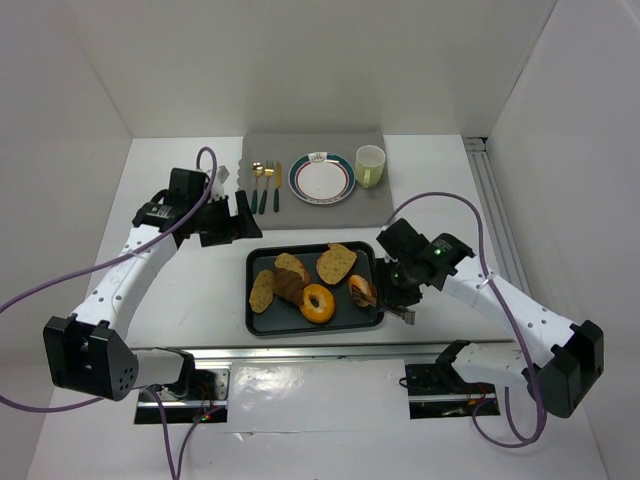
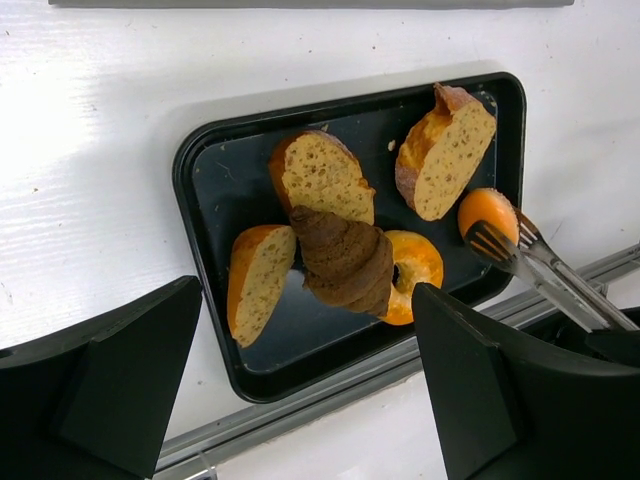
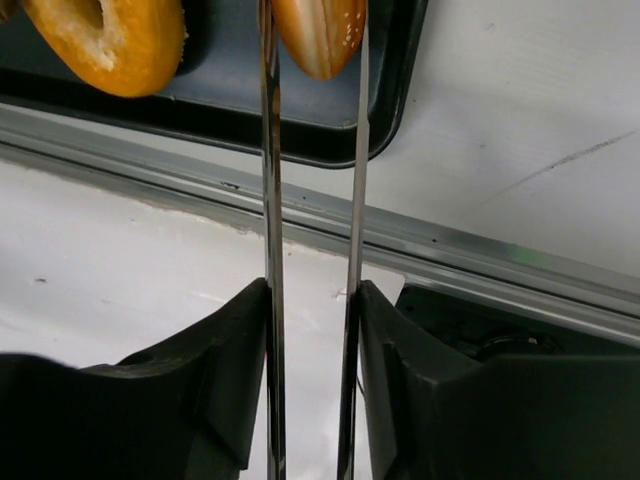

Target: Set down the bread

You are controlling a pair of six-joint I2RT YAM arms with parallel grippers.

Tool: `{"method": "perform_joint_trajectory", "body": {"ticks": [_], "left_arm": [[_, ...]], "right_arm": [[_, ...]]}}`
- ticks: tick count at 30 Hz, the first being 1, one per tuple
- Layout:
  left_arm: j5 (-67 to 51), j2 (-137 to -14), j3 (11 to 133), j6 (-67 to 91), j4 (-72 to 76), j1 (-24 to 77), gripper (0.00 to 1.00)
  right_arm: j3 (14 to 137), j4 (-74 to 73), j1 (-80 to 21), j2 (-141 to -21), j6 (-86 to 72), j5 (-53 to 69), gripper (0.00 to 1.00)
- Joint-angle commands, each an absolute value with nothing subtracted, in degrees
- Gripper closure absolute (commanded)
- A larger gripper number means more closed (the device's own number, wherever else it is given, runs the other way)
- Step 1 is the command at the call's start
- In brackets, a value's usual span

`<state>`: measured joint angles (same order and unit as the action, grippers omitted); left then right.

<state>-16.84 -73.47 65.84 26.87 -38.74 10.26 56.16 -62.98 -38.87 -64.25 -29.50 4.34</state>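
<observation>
A dark tray holds several breads: bread slices, a brown croissant, a bagel and a small orange roll. My right gripper is shut on metal tongs. The tong tips sit on either side of the roll at the tray's right end, seen too in the left wrist view as the tongs against the roll. My left gripper hangs open above the table, just beyond the tray's far left corner, with nothing between its fingers.
A grey mat at the back carries a plate, a pale green cup and cutlery. A metal rail runs along the table's near edge, just below the tray rim.
</observation>
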Motion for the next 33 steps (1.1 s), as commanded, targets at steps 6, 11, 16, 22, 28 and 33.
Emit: {"method": "perform_joint_trajectory", "body": {"ticks": [6,11,16,22,28,33], "left_arm": [[-18.63,-72.94,64.16,27.06,-36.04,8.88,0.0],[-18.55,-73.48,61.7,28.3,-34.98,8.88,0.0],[-19.59,-73.48,61.7,28.82,-36.2,6.94,0.0],[-20.13,-71.46,61.08,28.83,-36.83,5.8,0.0],[-21.97,-70.75,59.33,28.3,-36.83,5.19,0.0],[-21.71,-71.37,59.94,27.16,-37.35,5.19,0.0]], "right_arm": [[67.32,-59.78,-39.81,-63.28,-31.02,0.78,0.67],[74.86,-51.78,-40.87,-68.98,-30.16,-2.62,0.67],[82.95,-38.43,-40.87,-83.12,-27.08,-9.74,0.68],[100.35,-32.87,-38.77,-104.8,-20.83,-16.34,0.68],[108.54,-27.87,-34.81,-118.55,-20.74,-17.58,0.64],[110.82,-27.24,-34.28,-122.78,-21.27,-16.96,0.5]]}}
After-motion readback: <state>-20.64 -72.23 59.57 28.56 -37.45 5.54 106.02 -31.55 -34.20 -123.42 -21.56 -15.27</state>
